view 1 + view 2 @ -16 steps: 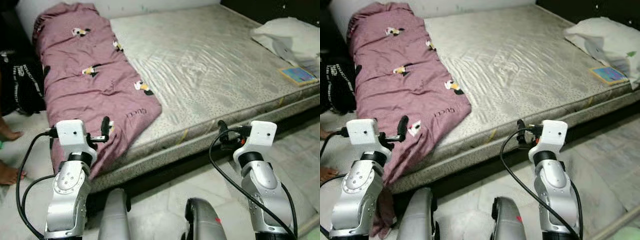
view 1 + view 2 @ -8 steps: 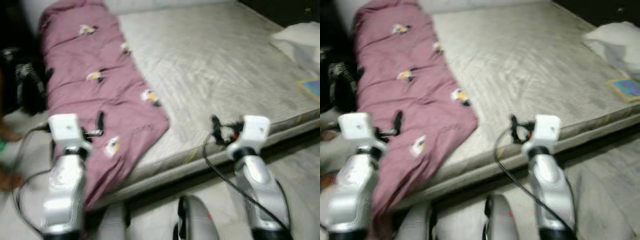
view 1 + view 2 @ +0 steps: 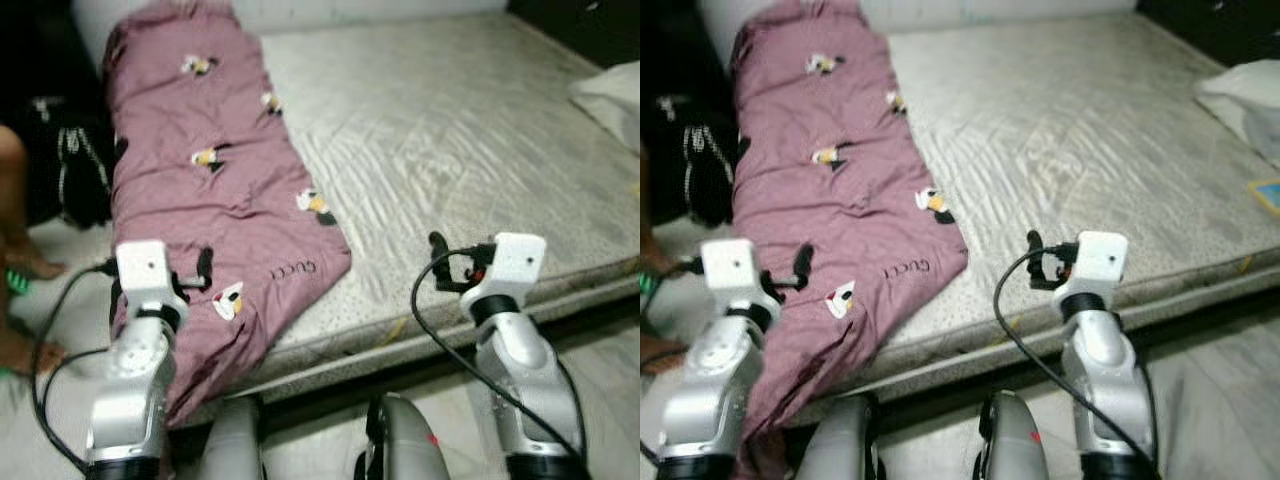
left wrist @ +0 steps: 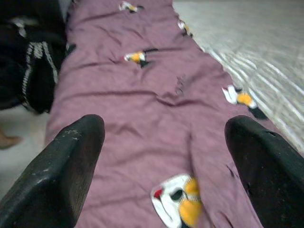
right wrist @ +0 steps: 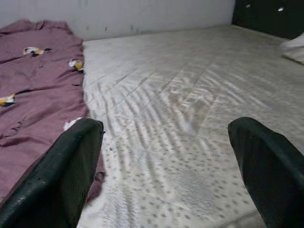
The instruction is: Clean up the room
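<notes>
A mauve blanket (image 3: pixel 230 190) with small cartoon patches lies along the left side of the grey mattress (image 3: pixel 450 130), and its near end hangs over the front edge. My left gripper (image 3: pixel 203 268) hovers open just above that near end. In the left wrist view the fingers (image 4: pixel 71 161) stand wide apart with the blanket (image 4: pixel 156 109) between and beyond them. My right gripper (image 3: pixel 438 255) is open over the bare front edge of the mattress, to the right of the blanket. Its wrist view looks across the mattress (image 5: pixel 190 109), with nothing held.
A person's leg and foot (image 3: pixel 22 250) stand on the floor at the far left, beside a black bag (image 3: pixel 70 170). A white pillow (image 3: pixel 612 92) lies at the mattress's right end, with a book corner (image 3: pixel 1268 193) near it. Pale tiled floor (image 3: pixel 600 340) runs before the bed.
The whole scene has slid to the right, with blur half a second ago, so the camera has turned left. More of the person's leg has come into view. Both arms keep the same raised pose.
</notes>
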